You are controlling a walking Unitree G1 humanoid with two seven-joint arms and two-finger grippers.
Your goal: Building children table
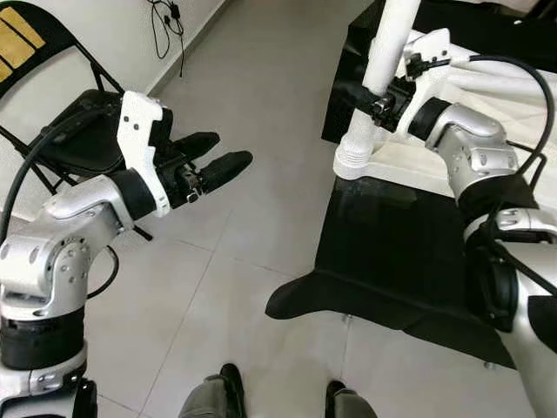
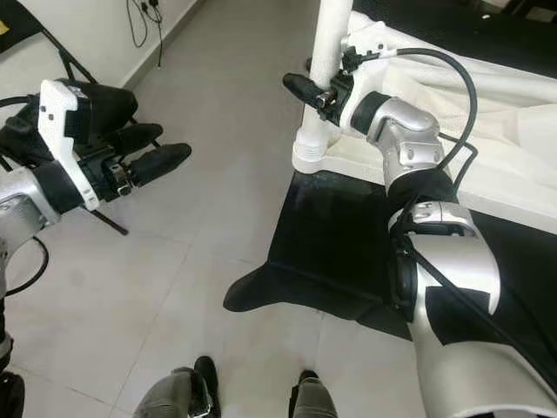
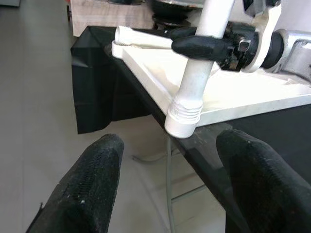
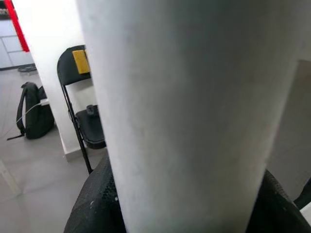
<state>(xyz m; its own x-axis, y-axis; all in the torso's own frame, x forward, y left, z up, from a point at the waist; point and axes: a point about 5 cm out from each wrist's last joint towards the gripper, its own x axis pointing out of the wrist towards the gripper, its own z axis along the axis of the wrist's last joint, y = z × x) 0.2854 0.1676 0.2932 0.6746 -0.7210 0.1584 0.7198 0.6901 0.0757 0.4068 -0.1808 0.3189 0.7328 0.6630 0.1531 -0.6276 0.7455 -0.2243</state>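
White children's table top (image 1: 409, 161), a flat plastic panel, lies upside down at the far right of the scene on a low counter draped in black cloth (image 1: 392, 252), its near left corner reaching the counter's edge. Going from the left: a black folding metal chair (image 1: 65, 139) stands at the far left against the white wall, with dark cables (image 1: 165, 26) hanging down the wall farther back. Just in front of the chair the left claw (image 1: 213, 161) hovers over the pale tiled floor (image 1: 261, 104), its two long black fingers (image 3: 97, 187) spread apart and holding nothing, pointed to the right towards the table top and well apart from it. Near the bottom, the toes of two dark shoes (image 1: 231, 383) show on the tiles. To the right, a white round plastic table leg (image 1: 379, 74) stands upright in the ribbed socket at the near left corner of the panel. The right claw (image 1: 374, 96) is closed around this leg a little above the socket, one black finger (image 3: 201, 46) crossing its front. A second white leg (image 3: 141, 39) lies flat on the panel farther back. In the right wrist view, a dark backpack (image 4: 34, 114) sits on the floor beside the chair.
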